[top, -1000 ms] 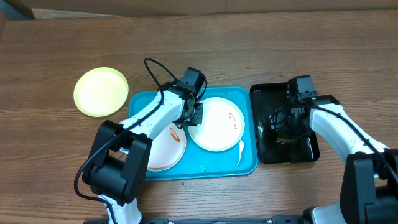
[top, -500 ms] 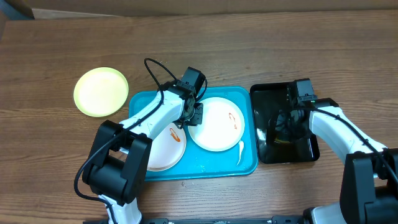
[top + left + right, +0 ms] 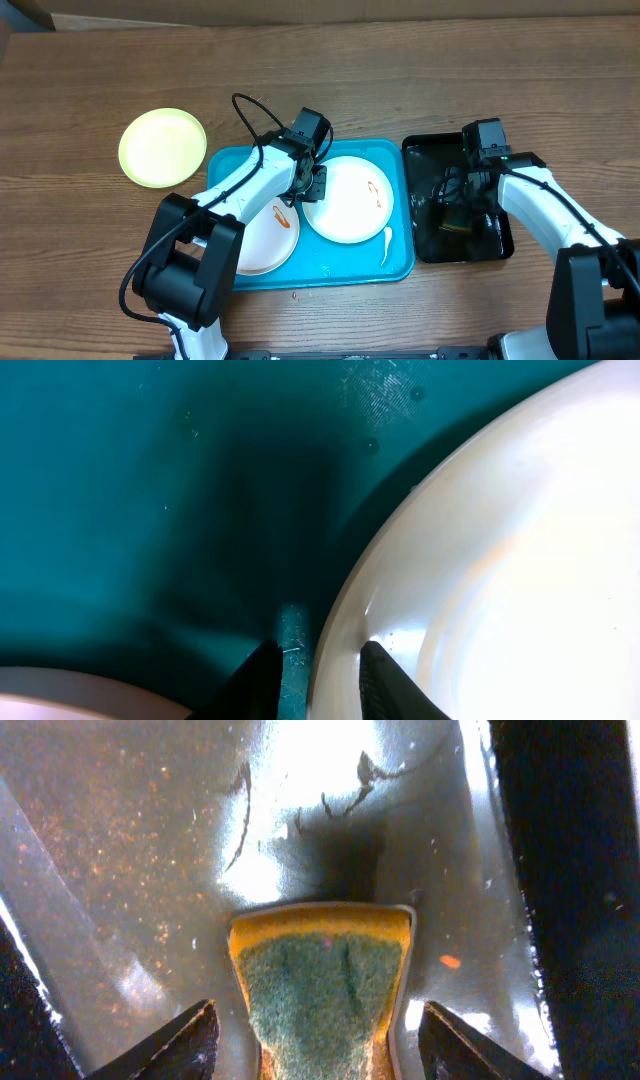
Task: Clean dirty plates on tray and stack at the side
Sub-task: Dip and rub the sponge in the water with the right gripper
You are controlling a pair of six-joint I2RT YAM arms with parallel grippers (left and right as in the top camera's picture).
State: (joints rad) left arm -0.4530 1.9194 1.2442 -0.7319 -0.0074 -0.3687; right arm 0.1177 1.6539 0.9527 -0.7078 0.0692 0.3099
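The desk [image 3: 90, 270] carries the tray [image 3: 400, 262] centrally toward its near edge, holding the left white plate [image 3: 265, 245] and the right white plate [image 3: 345, 205]. The yellow-green plate [image 3: 162, 148] lies toward the left edge. The left gripper [image 3: 312, 680] has narrow jaws parted over the right white plate's rim. In the black tray [image 3: 425, 150], the right gripper [image 3: 318, 1020] has wide jaws flanking a sponge [image 3: 322, 985].
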